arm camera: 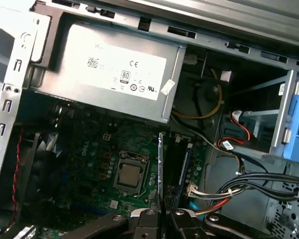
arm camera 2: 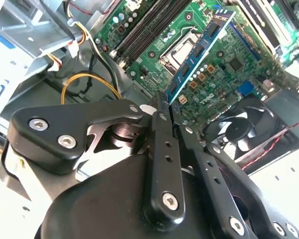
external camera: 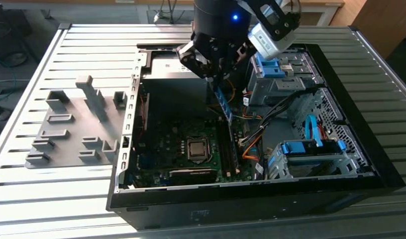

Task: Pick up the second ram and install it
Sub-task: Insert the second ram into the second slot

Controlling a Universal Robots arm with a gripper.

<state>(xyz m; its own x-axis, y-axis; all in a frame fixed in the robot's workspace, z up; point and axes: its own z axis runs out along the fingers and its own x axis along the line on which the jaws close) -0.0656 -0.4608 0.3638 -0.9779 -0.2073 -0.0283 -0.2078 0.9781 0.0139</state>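
Gripper (arm camera 2: 169, 112) pinching second ram (arm camera 2: 204, 42), long axis pointing away toward motherboard (arm camera 2: 224, 79)

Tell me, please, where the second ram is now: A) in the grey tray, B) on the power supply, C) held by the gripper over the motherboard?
C: the gripper is shut on the second ram, which hangs inside the open case over the motherboard, away from the grey tray.

I see an open black computer case (external camera: 256, 201) on a slatted metal table (external camera: 50, 199), a grey moulded tray (external camera: 70, 142) just beside it.
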